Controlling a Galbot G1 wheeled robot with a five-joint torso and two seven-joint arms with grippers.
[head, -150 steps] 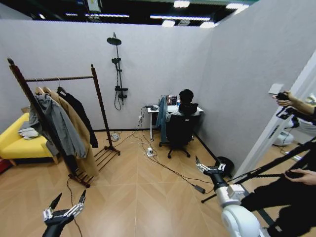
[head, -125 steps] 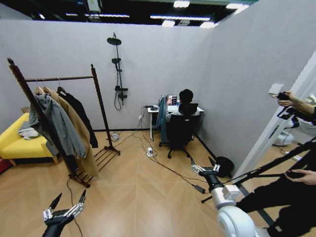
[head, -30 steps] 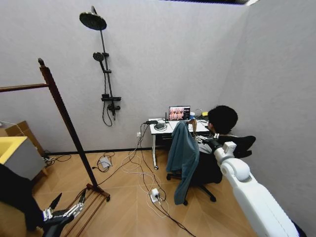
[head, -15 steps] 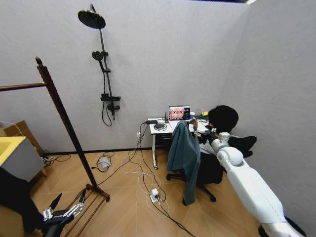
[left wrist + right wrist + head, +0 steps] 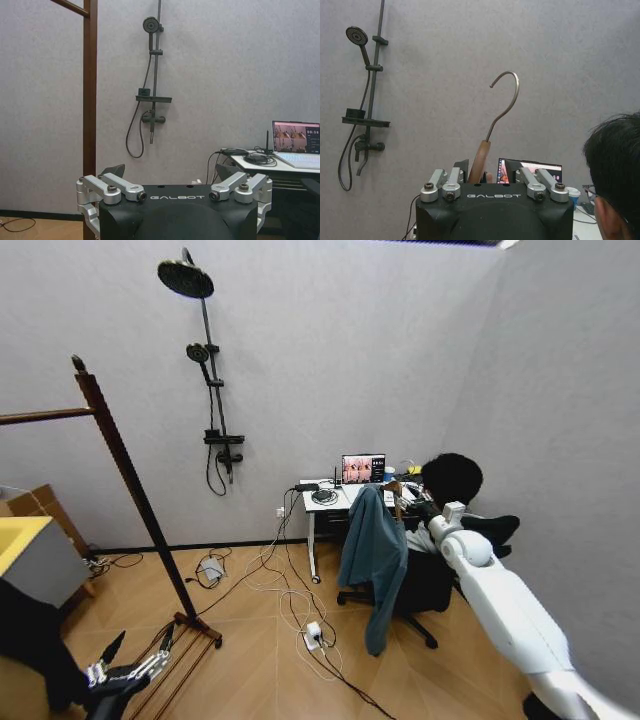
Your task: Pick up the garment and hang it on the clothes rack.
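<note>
While your right arm reaches out across the room, its right gripper (image 5: 410, 506) sits up at the top of the garment (image 5: 374, 560), the teal-blue jacket held out on its hanger next to the office chair (image 5: 425, 585) beside the counter (image 5: 330, 498). From your right wrist view, the wooden hanger (image 5: 479, 162) stands right between the fingers (image 5: 462, 166), its neck rising from the gap and its metal hook (image 5: 503, 102) curving well above them. You can't quite tell whether the fingers are pressing on the wood or just flanking it; they sit close on either side. The jacket hangs from the hanger, its hem clear of the floor. A person sits in that chair, facing the laptop (image 5: 363, 469).

Your left gripper (image 5: 132, 651) waits well above the floor, fingers spread wide, near the clothes rack (image 5: 130, 490). The left wrist view has that dark post (image 5: 90, 90) upright before the grey wall, with the shower fitting (image 5: 151, 80) beyond.
</note>
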